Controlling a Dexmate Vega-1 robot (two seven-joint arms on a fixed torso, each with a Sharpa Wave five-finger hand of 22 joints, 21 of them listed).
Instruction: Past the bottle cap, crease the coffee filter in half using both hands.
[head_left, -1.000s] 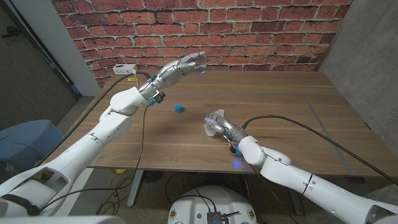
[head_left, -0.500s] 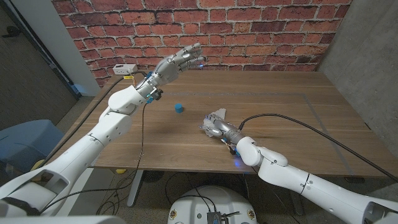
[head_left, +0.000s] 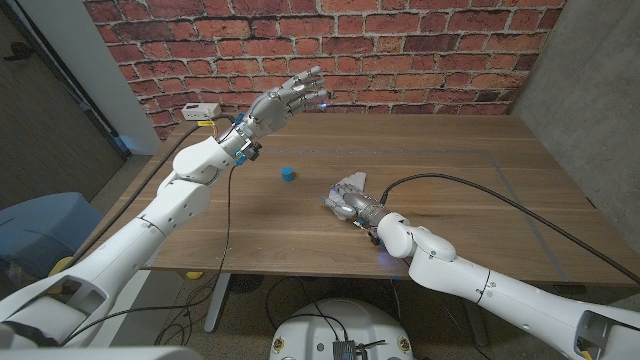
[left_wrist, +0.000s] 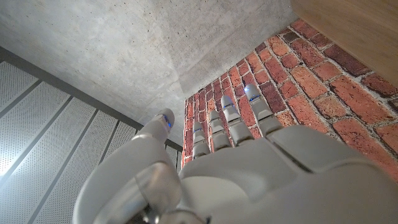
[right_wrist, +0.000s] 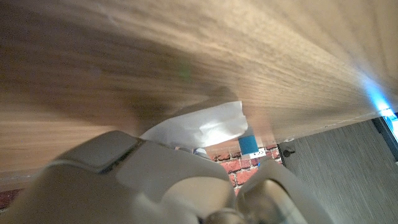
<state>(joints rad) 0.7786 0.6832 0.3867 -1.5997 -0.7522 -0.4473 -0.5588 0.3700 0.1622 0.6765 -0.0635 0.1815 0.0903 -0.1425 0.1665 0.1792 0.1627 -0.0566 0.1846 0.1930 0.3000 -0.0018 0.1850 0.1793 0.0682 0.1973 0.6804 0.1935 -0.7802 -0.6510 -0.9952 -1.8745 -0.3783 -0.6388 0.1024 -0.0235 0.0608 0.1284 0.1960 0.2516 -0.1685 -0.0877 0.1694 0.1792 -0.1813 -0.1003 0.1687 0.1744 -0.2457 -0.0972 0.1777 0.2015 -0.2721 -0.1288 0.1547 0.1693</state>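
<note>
Right hand (head_left: 345, 199) on coffee filter (head_left: 351, 184); left hand (head_left: 288, 101) raised, released.

The white filter is pressed to the table (head_left: 450, 170) under the right hand, near mid-table; whether it is grasped cannot be told. The blue bottle cap (head_left: 287, 173) is seen just left of it, apart. Bare wood is seen to the far and right edges.

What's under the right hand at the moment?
The white coffee filter lies under the right hand, its far part sticking out past the fingers. The part beneath the hand is covered, so any crease cannot be seen.
</note>
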